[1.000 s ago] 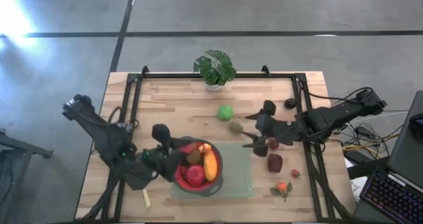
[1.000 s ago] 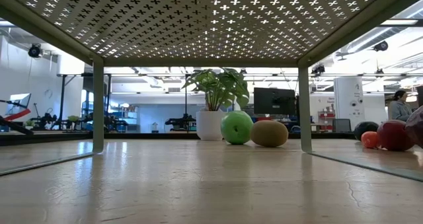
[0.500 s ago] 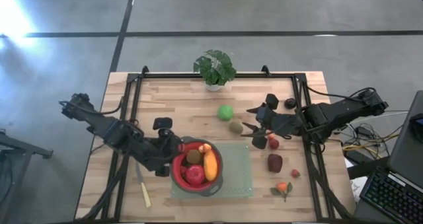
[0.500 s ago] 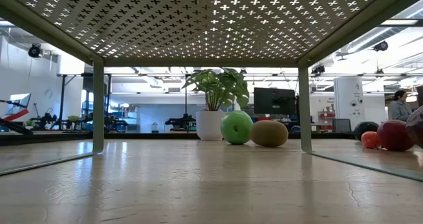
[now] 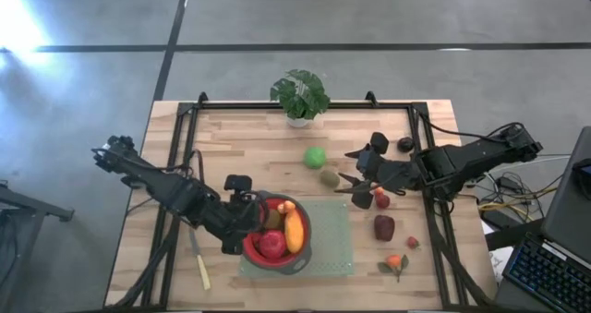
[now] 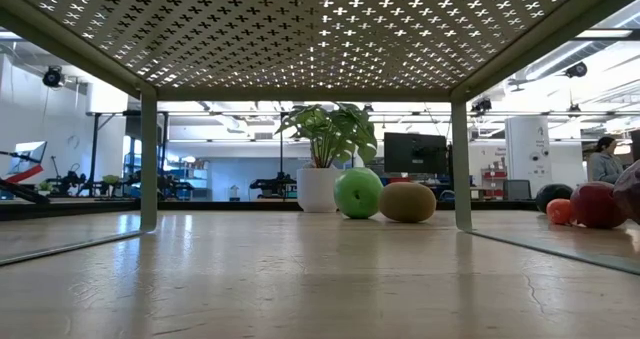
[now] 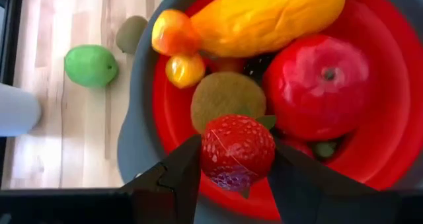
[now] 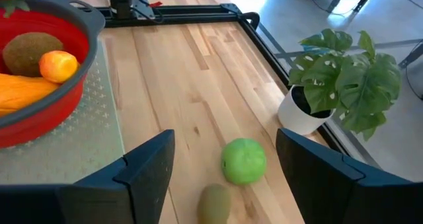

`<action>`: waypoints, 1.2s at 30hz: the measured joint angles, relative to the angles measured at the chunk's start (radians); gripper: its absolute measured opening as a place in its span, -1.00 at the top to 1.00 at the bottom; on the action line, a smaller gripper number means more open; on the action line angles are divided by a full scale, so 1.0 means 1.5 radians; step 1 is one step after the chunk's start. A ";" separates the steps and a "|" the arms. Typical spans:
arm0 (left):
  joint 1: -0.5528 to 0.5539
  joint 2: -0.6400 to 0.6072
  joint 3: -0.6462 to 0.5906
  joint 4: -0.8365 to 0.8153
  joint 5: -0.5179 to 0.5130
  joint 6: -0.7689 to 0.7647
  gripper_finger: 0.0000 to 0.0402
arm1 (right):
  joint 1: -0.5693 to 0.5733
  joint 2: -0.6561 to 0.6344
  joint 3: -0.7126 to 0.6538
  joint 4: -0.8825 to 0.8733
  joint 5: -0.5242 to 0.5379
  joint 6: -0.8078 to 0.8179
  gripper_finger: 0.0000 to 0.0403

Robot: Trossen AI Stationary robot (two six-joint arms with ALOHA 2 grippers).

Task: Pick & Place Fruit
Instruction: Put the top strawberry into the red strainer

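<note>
Strawberry (image 7: 237, 149) being held over the red bowl (image 5: 254, 249)
It's being pinched by the left gripper (image 7: 232, 171); right gripper (image 8: 225, 168) is being kept spread open near the green ball (image 8: 244, 160).

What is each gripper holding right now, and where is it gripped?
The left gripper holds a strawberry by its sides, above the red bowl. The right gripper is open and holds nothing, above the green ball.

Left gripper (image 7: 234, 178) clamped shut; right gripper (image 8: 221, 159) seemingly spread wide
</note>
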 joint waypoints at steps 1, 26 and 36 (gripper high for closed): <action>0.000 0.001 0.000 0.008 0.000 -0.003 0.21 | 0.000 0.000 -0.001 0.000 0.000 0.000 -0.29; 0.000 0.003 -0.034 0.012 0.002 0.023 -0.12 | -0.001 0.000 -0.017 0.001 0.001 0.002 -0.13; 0.000 0.003 -0.007 0.014 0.003 0.019 -0.18 | -0.003 -0.021 -0.017 -0.032 0.001 0.010 -0.23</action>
